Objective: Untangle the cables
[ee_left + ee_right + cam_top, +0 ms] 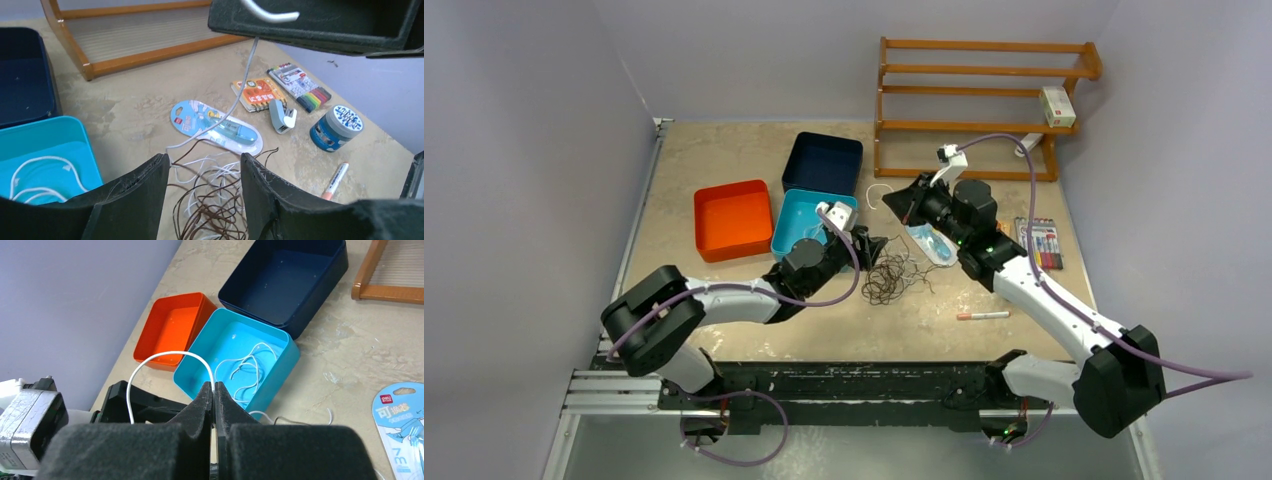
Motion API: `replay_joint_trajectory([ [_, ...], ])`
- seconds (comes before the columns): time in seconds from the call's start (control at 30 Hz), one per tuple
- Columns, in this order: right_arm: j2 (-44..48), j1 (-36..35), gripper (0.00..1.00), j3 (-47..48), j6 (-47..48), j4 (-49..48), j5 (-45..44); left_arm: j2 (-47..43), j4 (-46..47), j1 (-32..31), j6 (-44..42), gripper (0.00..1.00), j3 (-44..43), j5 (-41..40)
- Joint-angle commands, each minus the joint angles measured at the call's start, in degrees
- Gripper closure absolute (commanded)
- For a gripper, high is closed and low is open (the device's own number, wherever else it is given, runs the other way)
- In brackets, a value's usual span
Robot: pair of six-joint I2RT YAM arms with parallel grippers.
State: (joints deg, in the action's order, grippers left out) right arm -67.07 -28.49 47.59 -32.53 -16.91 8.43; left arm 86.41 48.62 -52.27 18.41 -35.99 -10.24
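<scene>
The cables (891, 276) lie as a tangle of dark brown and white wires on the table's middle. In the left wrist view the tangle (216, 207) sits between and just beyond my open left gripper (205, 167), which is well above it; in the top view that gripper (876, 246) is at the tangle's left edge. My right gripper (213, 388) is shut on a white cable (165, 356) that loops out past its tips. This cable (239, 97) runs down from the raised right gripper (892, 203) to the tangle. More white cable (248, 364) lies in the teal box (200, 352).
An orange box (733, 218), the teal box (792, 228) and a navy box (823, 162) stand at the back left. A wooden rack (979, 105) is at the back right. A blister pack (215, 125), notebook (260, 92), stapler (281, 116), markers (302, 92), blue jar (336, 127) and pen (982, 315) lie right.
</scene>
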Motion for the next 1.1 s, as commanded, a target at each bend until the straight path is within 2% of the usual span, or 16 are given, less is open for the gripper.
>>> replay_joint_trajectory([
  [0.0,1.59,0.19,1.0,3.16,-0.03,-0.38,2.61,2.46,15.79,-0.38,-2.11,0.47,-0.94,2.52],
  [0.47,4.35,0.27,1.0,7.38,1.34,3.73,5.38,15.39,23.51,-0.35,-5.12,0.51,-7.0,0.51],
  [1.07,9.1,0.25,1.0,24.03,9.78,9.64,3.34,27.1,25.12,-0.32,0.28,0.6,-8.92,7.29],
])
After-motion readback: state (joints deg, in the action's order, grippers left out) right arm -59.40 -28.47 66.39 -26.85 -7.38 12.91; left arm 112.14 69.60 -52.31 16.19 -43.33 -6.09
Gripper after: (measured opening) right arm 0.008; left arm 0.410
